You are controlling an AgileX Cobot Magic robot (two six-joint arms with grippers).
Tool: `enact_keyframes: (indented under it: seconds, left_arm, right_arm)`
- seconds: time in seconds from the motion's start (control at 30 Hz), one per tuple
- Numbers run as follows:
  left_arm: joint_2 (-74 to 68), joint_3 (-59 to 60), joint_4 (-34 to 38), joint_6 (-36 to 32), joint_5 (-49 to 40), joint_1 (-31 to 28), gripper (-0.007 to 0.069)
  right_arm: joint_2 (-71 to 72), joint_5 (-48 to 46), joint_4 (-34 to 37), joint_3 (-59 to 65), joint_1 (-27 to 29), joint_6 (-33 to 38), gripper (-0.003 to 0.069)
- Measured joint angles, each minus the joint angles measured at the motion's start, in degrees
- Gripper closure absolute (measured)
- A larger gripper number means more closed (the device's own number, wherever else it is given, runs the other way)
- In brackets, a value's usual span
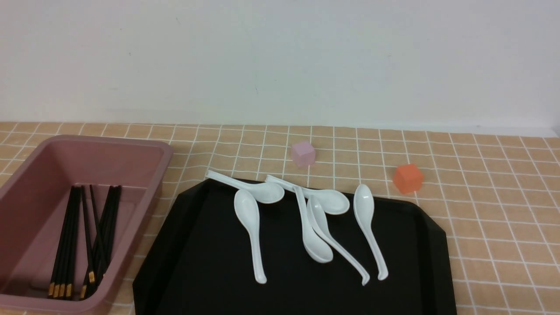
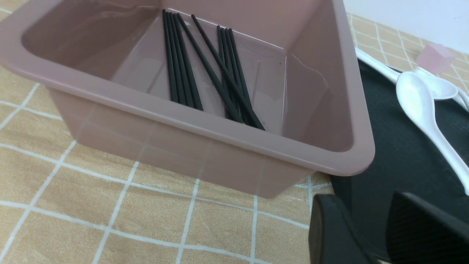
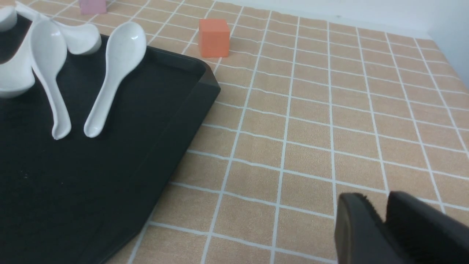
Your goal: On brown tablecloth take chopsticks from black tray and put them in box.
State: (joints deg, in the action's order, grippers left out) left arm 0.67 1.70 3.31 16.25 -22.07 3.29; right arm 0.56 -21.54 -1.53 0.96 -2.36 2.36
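All the chopsticks [image 1: 83,240] lie inside the box [image 1: 164,164], on its floor, in loose bundles that cross each other a little. Their gold-banded thick ends point to the near wall of the box and their thin ends point to the far wall. In the left wrist view the same sticks [image 2: 205,69] are seen through the open top of the box [image 2: 256,146], and some of them lean one over another.

The box stands on the brown tablecloth [image 1: 481,218], at the left side in the front view, just beside the black tray [image 1: 210,262]. No chopstick is seen on the tray. On the tray lie six white spoons [image 1: 250,227], bowls mostly toward the far edge, and two of them overlap in the middle. The handle tips of two spoons reach over the far rim of the tray. Behind the tray, on the cloth, stand a pink cube [image 1: 303,153] and an orange cube [image 1: 407,178], well apart from each other.

Neither arm shows in the front view. The left gripper [image 2: 370,234] hangs over the corner of the tray next to the box, its fingers spread with a clear gap between them, holding nothing. The right gripper [image 3: 383,227] is over the bare cloth, to the right of the tray [image 3: 176,110]; its fingers stand almost together, with nothing between them.
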Motion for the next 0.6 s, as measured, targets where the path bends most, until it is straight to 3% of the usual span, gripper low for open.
enact_keyframes:
  seconds: [0.6]
  left_arm:
    - [0.0, 0.0, 0.0, 0.0, 0.0, 0.0, 0.0385]
  right_arm:
    - [0.0, 0.0, 0.0, 0.0, 0.0, 0.0, 0.0503]
